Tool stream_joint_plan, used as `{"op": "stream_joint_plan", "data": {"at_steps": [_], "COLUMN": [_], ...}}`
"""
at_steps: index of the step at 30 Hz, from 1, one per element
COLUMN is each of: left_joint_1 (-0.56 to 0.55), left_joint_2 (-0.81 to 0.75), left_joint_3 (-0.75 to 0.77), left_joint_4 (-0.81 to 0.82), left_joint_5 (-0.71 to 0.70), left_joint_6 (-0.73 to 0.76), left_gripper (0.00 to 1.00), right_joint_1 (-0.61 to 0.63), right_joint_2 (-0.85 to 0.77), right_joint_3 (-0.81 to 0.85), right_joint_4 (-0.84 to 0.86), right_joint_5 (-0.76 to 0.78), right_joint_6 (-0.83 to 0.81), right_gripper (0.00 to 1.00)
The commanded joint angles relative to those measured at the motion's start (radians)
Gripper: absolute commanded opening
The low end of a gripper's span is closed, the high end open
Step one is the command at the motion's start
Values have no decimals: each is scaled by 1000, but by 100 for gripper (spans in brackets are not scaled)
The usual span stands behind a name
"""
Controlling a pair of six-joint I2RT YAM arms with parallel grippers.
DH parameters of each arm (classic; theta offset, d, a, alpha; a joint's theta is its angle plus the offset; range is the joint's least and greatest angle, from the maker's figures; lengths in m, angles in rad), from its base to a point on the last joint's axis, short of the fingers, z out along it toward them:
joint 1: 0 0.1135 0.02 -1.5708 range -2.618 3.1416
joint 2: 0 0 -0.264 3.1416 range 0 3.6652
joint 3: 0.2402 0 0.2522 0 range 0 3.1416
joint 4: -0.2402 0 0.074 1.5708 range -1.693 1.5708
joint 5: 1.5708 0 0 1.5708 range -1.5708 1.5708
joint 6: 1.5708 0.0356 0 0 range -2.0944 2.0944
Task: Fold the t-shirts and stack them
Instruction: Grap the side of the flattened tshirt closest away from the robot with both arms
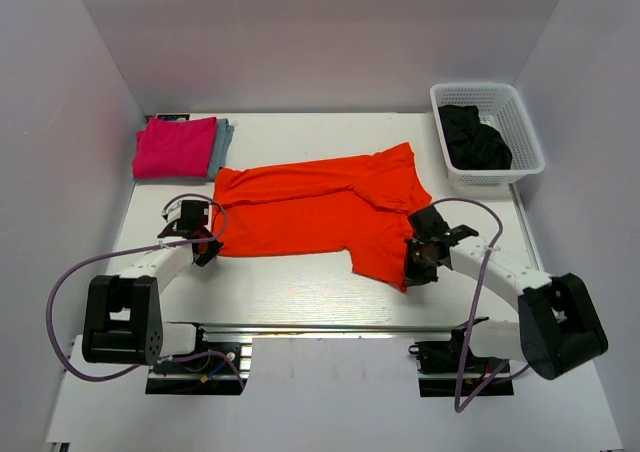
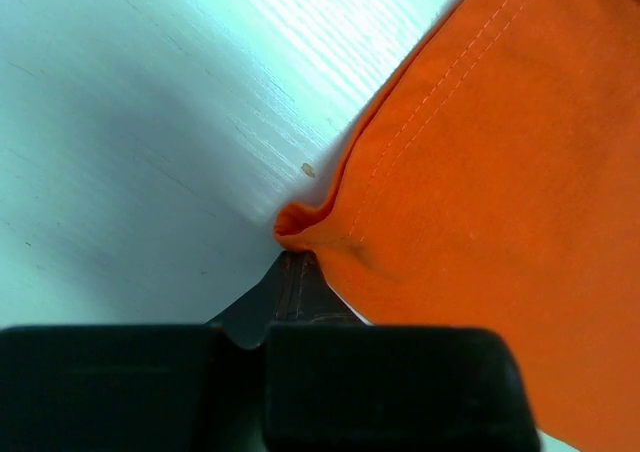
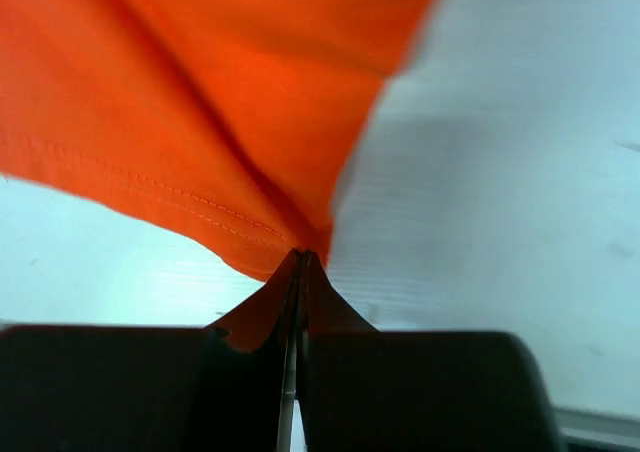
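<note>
The bright orange t-shirt (image 1: 320, 210) lies spread across the middle of the table. My left gripper (image 1: 207, 248) is shut on its near left corner; in the left wrist view the hemmed corner (image 2: 300, 222) bunches at the closed fingertips (image 2: 292, 264). My right gripper (image 1: 412, 272) is shut on the near right corner, and the right wrist view shows the stitched hem (image 3: 260, 232) pinched at the closed tips (image 3: 303, 259). A folded magenta-pink t-shirt (image 1: 175, 147) lies on a light blue-grey one (image 1: 224, 140) at the back left. A dark black t-shirt (image 1: 474, 138) sits in the basket.
The white lattice basket (image 1: 527, 132) stands at the back right corner. Purple cables loop beside both arm bases. Grey walls enclose the white table (image 1: 290, 287) on three sides.
</note>
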Motion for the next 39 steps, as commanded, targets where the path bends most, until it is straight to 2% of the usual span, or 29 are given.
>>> {"op": "stream_joint_plan", "data": {"at_steps": [1, 4, 9, 10, 13, 19, 24, 31, 35, 36, 37, 39], "left_joint_1": [3, 3, -6, -15, -15, -6, -6, 3, 3, 3, 3, 3], "left_joint_2": [-15, -44, -93, -93, -113, -133, -142, -61, -19, -4, 7, 7], "left_joint_3": [-40, -53, -62, -62, -62, -41, 21, 134, 219, 219, 229, 214], "left_joint_4": [-18, -17, -7, -7, 33, 63, 40, -3, -82, -113, -181, -220], "left_joint_5": [24, 39, 101, 110, 199, 299, 253, 158, 127, 110, 71, 57], "left_joint_6": [23, 32, 80, 80, 106, 106, 83, 49, 80, 80, 60, 43], "left_gripper": [0, 0, 0, 0, 0, 0, 0, 0, 0, 0, 11, 31], "right_joint_1": [-13, -17, -11, -11, -8, -14, -19, -71, -103, -108, -114, -122], "right_joint_2": [-84, -124, -132, -132, -135, -124, -49, 58, 103, 115, 118, 127], "right_joint_3": [47, 90, 60, 46, 28, 84, 169, 284, 345, 345, 344, 334], "right_joint_4": [-126, -189, -80, -59, 21, 130, 176, 176, 181, 181, 181, 185], "right_joint_5": [208, 302, 135, 22, -89, -122, -83, 29, 0, -49, -63, -105], "right_joint_6": [53, 25, -87, -116, -142, -161, -144, -132, -135, -145, -147, -158], "right_gripper": [0, 0, 0, 0, 0, 0, 0, 0, 0, 0, 0, 0]}}
